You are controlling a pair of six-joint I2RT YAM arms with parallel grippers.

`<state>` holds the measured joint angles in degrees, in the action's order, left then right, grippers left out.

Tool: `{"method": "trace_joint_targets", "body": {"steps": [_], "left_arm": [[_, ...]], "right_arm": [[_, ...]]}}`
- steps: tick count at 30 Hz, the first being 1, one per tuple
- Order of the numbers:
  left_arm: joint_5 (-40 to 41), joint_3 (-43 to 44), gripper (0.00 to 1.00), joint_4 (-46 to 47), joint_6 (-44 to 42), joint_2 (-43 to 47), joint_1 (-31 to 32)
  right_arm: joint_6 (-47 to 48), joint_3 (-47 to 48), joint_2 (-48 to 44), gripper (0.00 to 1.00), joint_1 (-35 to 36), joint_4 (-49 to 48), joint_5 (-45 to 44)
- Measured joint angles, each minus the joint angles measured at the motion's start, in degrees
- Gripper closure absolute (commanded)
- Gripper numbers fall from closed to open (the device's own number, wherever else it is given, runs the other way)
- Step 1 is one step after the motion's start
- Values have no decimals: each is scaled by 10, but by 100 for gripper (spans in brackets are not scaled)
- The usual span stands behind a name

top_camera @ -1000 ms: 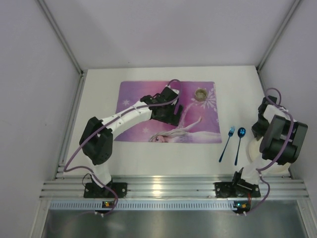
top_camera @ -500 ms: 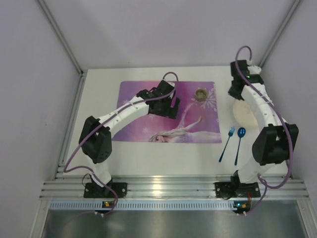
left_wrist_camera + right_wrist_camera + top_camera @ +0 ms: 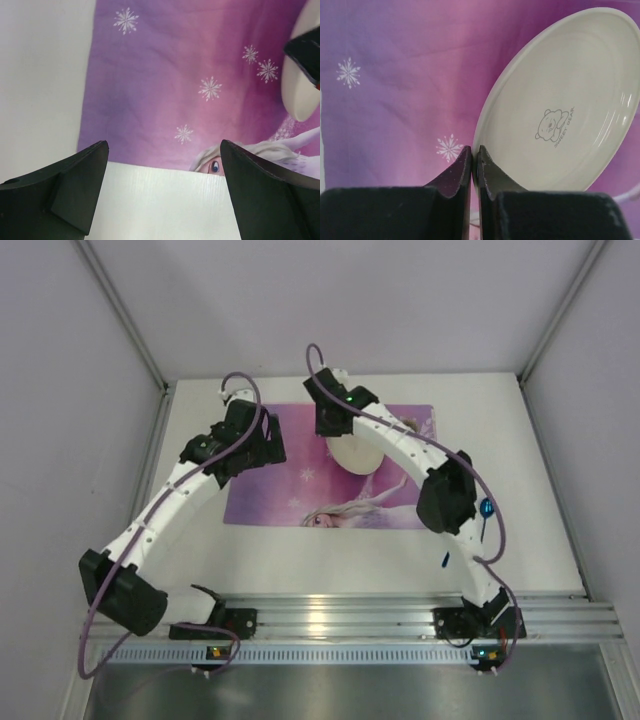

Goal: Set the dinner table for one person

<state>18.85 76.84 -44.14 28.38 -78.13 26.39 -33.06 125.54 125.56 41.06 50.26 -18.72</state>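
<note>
The right hand [image 3: 474, 152] pinches the rim of a cream bear-print plate [image 3: 555, 115] over the far middle of the purple placemat [image 3: 290, 490]. The left hand [image 3: 164, 150] hangs spread wide over the placemat's left edge; the white worktop [image 3: 490, 420] lies beneath the placemat.

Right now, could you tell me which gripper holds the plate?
The right gripper, fingers pinched shut on the cream plate; the left gripper has fingers wide apart, empty.

Large plain white matte rect. dinner table [image 3: 505, 440], lying flat and level, spanning nearly full width of top view (silver alu rail [image 3: 340, 615] along near edge).
</note>
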Motion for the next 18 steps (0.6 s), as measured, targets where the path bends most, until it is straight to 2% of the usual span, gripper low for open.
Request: {"method": "trace_joint_targets", "body": {"steps": [4,9,11,12,13,15,16,18], "left_arm": [[17,-51,1,-23,16,64,1],[37,-99,1,-57,35,129,1],[44,-107,1,-70,41,148,1],[47,-107,1,-75,43,153,1],[48,-107,1,-77,44,156,1],[52,-107,1,-79,45,158,1],[53,-107,1,-80,45,157,1],[53,-107,1,-81,44,154,1]], "right_arm": [[8,57,94,100,12,7,44],[16,61,110,98,16,-2,95],[19,58,110,85,16,-23,120],[18,51,109,74,16,-36,132],[17,43,108,45,16,-48,146],[16,24,108,20,16,-68,174],[15,16,107,13,16,-75,182],[19,-7,101,11,15,-86,194]]}}
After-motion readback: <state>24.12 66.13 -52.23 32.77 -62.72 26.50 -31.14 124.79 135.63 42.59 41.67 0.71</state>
